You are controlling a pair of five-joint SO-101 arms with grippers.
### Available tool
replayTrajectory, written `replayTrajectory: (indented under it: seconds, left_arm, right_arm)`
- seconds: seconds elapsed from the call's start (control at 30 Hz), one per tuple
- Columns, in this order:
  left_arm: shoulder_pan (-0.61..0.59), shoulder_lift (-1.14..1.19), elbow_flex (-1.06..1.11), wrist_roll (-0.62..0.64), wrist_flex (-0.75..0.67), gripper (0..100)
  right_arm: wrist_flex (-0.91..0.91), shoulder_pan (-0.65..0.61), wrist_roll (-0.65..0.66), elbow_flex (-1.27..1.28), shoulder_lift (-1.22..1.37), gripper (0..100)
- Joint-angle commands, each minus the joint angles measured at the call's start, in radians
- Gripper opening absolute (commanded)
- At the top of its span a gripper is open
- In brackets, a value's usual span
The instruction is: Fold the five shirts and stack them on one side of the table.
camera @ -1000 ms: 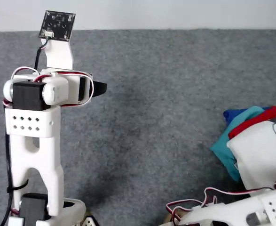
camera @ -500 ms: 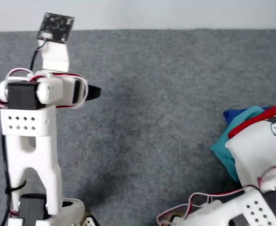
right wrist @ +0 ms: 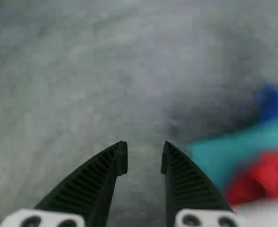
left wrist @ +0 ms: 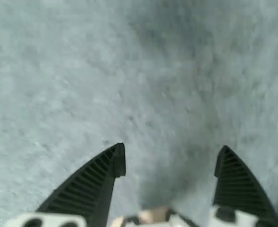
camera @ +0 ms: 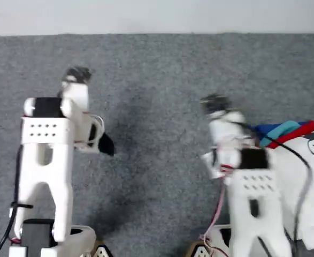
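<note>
A pile of folded shirts lies at the table's right edge, with a white shirt (camera: 306, 176) on top and red (camera: 290, 134), teal (camera: 280, 128) and blue (camera: 263, 129) layers showing at its far side. My right gripper (right wrist: 144, 153) hangs over bare grey cloth just left of the pile, its fingers open by a narrow gap and holding nothing. The teal shirt (right wrist: 214, 156), red shirt (right wrist: 257, 182) and blue shirt (right wrist: 273, 101) lie beside it. My left gripper (left wrist: 172, 153) is wide open over the bare table surface on the left side, with one black finger (camera: 105, 143) showing below the wrist.
Grey fabric table surface (camera: 162, 96) stretches between the two arms and toward the far edge (camera: 157, 35). The left arm's white body (camera: 44, 160) stands at the near left, and the right arm's body (camera: 250, 203) partly covers the pile.
The right arm has risen from the near right corner and swung out beside the pile. The left arm has turned and dropped its wrist closer toward the table's middle.
</note>
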Motion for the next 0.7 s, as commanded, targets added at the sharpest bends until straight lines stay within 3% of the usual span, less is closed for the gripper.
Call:
replayTrajectory:
  seconds: [0.0, 0.33, 0.67]
  left_arm:
    - [0.061, -0.048, 0.088, -0.008, 0.015, 30]
    - [0.19, -0.028, 0.323, -0.005, -0.008, 30]
    - [0.195, 0.13, 0.384, -0.003, -0.149, 30]
  right_arm:
    - [0.01, -0.14, 0.072, 0.032, 0.137, 11.4]
    - [0.01, -0.173, 0.08, 0.075, 0.476, 11.8]
    - [-0.031, -0.168, 0.087, 0.066, 0.825, 11.4]
